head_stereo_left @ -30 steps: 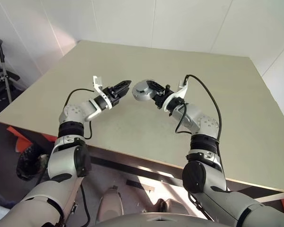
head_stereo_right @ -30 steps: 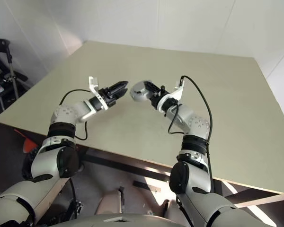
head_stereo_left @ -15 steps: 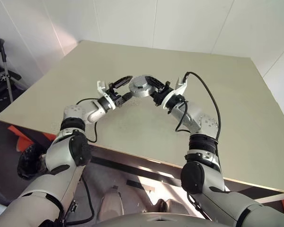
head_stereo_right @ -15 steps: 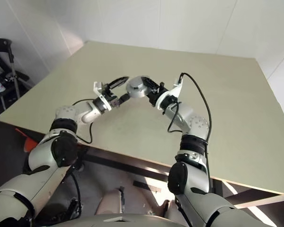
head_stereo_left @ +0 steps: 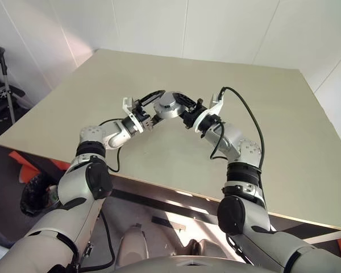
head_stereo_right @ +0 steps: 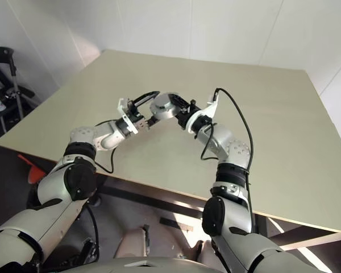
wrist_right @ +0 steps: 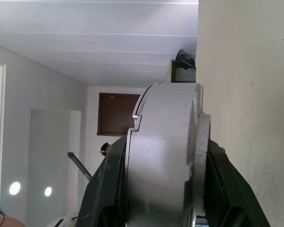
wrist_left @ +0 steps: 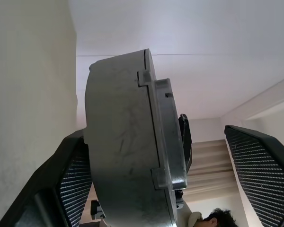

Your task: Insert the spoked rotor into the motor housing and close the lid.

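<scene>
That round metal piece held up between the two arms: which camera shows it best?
The left eye view shows the motor housing best: its whole round silvery face, held above the table. The right eye view shows the same. Both wrist views show it close up and edge-on, as a thick grey rim between black fingers.

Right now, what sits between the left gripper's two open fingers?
The motor housing, held edge-on by the right gripper; the left wrist view shows it between the left gripper's spread fingers.
</scene>
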